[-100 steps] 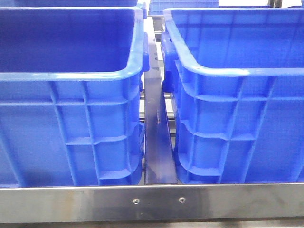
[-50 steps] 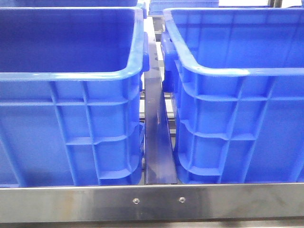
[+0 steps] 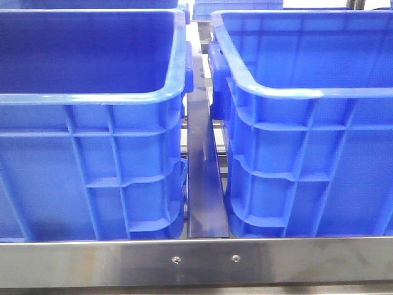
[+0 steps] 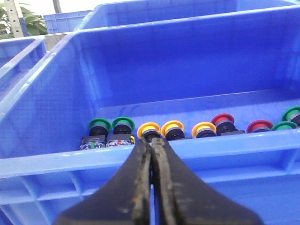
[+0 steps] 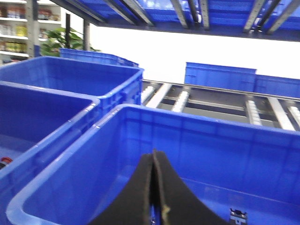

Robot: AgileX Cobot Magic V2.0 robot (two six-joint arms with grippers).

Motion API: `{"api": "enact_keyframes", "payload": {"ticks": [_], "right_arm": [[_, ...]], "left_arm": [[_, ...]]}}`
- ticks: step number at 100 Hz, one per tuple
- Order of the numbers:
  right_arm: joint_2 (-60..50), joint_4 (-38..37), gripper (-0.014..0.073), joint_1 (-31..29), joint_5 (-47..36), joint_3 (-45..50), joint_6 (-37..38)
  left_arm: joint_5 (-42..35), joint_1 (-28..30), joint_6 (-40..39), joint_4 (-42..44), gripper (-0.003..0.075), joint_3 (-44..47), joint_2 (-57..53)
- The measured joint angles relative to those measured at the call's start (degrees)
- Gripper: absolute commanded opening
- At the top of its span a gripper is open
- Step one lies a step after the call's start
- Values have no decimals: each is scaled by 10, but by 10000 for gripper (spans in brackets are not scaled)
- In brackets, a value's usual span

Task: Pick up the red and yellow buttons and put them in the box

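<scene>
In the left wrist view, push buttons lie in a row on the floor of a blue box (image 4: 56, 159): two green (image 4: 100, 125), three yellow (image 4: 149, 129), two red (image 4: 222, 120) and more green at the far end (image 4: 293, 114). My left gripper (image 4: 152, 142) is shut and empty, just outside the box's near rim, in line with the first yellow button. My right gripper (image 5: 153, 154) is shut and empty above another blue box (image 5: 70, 187); a small black part (image 5: 237, 215) lies on its floor. Neither gripper shows in the front view.
The front view shows two tall blue boxes, one left (image 3: 92, 98) and one right (image 3: 307, 92), with a metal rail (image 3: 202, 178) between them and a steel bar (image 3: 196, 261) in front. More blue boxes (image 5: 93, 70) and a roller conveyor (image 5: 211, 101) lie behind.
</scene>
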Motion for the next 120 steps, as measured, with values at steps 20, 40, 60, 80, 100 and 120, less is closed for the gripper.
{"api": "enact_keyframes", "payload": {"ticks": [20,40,60,80,100,120], "right_arm": [[0,-61,-60,33,-98,0,12],[0,-399,-60,33,-130,10,341],[-1,-694,-60,33,-240,122,675],[-36,-740,-60,33,-231,174,725],[-39,-689,-60,33,-198,174,675],[-39,-679,-60,33,-193,174,664]], "left_arm": [[0,0,0,0,-19,0,0],[0,0,0,0,-19,0,0],[0,0,0,0,-19,0,0],[0,0,0,0,-19,0,0],[0,0,0,0,-19,0,0],[0,0,0,0,-19,0,0]]}}
